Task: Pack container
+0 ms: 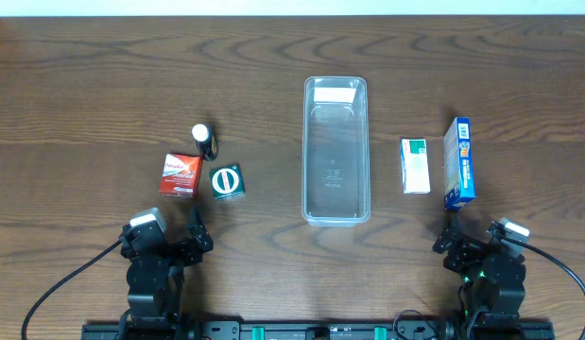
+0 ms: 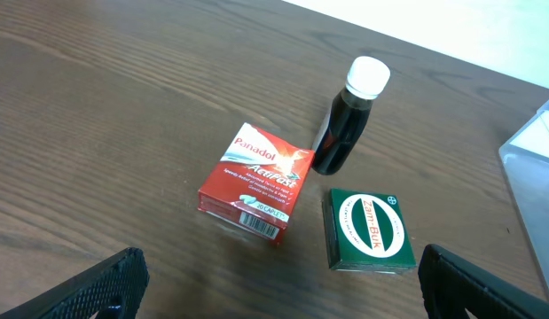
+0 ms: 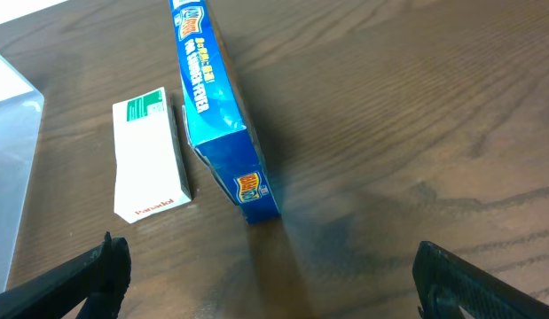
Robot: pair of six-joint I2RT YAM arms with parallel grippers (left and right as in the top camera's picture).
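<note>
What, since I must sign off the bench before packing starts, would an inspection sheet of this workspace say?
Surface: dark brown wooden table, bare wood grain.
Job's things: clear plastic rectangular container at centre, nothing packed inside; a white patch shows at its far end.
Clutter: to its left, red Panadol box, green square box, dark bottle with white cap; to its right, white flat box, blue box standing on edge.
Grippers: left gripper and right gripper both open, holding nothing.
Cables: black cables trail from both arms, away from the items.
Surroundings: pale strip beyond the far edge; otherwise nothing seen.
</note>
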